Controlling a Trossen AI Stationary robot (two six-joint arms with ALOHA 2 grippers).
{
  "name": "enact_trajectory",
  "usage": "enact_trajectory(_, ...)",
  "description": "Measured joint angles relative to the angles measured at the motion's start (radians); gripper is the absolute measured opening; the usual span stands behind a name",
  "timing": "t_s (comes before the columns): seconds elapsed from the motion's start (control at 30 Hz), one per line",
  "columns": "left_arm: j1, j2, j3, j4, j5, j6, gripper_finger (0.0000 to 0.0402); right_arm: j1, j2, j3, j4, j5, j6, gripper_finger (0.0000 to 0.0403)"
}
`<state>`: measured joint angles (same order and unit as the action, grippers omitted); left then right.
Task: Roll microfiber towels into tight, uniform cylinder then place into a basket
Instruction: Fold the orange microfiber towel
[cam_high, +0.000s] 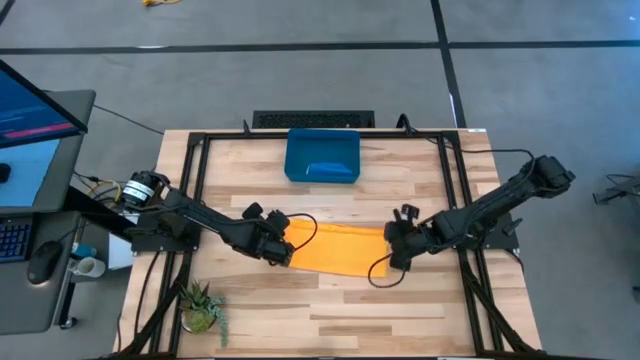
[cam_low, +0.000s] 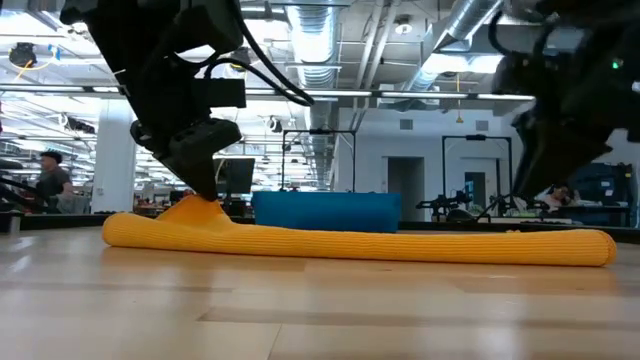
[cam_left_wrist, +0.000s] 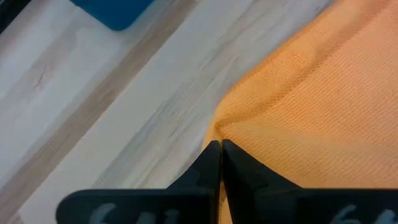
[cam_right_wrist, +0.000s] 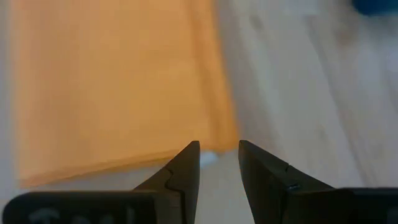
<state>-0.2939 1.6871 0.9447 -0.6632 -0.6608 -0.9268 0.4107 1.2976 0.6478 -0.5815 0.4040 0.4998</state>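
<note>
So I am working mid-task. One blue towel (cam_high: 331, 169) is already lying in the basket (cam_high: 296, 160) at the table's far side, though I cannot tell how tightly it is rolled. The yellow towel (cam_high: 335, 249) is lying near the table's middle as a flattened, folded strip, not a cylinder; in the low view it is looking like a long, low band on the wood.

My left gripper (cam_high: 281, 246) is sitting at the strip's left end with its fingers pinched together on a corner of the cloth, lifting it into a small peak. My right gripper (cam_high: 396, 244) is hanging at the strip's right end with its fingers parted and nothing between them; in its wrist view the cloth's edge is lying just ahead of the tips, apart from them.

I am judging that the rolling of this towel is barely begun, and its placing in the basket is still left.
</note>
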Motion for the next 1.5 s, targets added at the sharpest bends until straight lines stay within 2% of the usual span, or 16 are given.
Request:
enact_trajectory(0.17, 0.0, 0.0, 0.0, 0.0, 0.002, 0.0, 0.0, -0.013, -0.11, -0.072, -0.012, 0.073, 0.057, 0.0132)
enact_trajectory(0.4, 0.0, 0.0, 0.0, 0.0, 0.003, 0.0, 0.0, -0.012, -0.334, -0.23, 0.188, 0.078, 0.109, 0.0132)
enact_trajectory(0.53, 0.0, 0.0, 0.0, 0.0, 0.006, 0.0, 0.0, -0.014, -0.385, -0.305, 0.322, 0.067, 0.172, 0.0132)
enact_trajectory(0.67, 0.0, 0.0, 0.0, 0.0, 0.026, 0.0, 0.0, -0.014, -0.384, -0.322, 0.344, 0.058, 0.249, 0.0132)
enact_trajectory(0.77, 0.0, 0.0, 0.0, 0.0, 0.027, 0.0, 0.0, -0.014, -0.368, -0.322, 0.361, 0.008, 0.297, 0.0132)
enact_trajectory(0.87, 0.0, 0.0, 0.0, 0.0, 0.027, 0.0, 0.0, -0.013, -0.334, -0.321, 0.397, -0.031, 0.345, 0.0132)
enact_trajectory(1.07, 0.0, 0.0, 0.0, 0.0, 0.027, 0.0, 0.0, -0.014, -0.241, -0.321, 0.419, -0.04, 0.464, 0.0132)
enact_trajectory(1.5, 0.0, 0.0, 0.0, 0.0, 0.027, 0.0, 0.0, -0.047, -0.101, -0.321, 0.492, -0.093, 0.483, 0.0132)
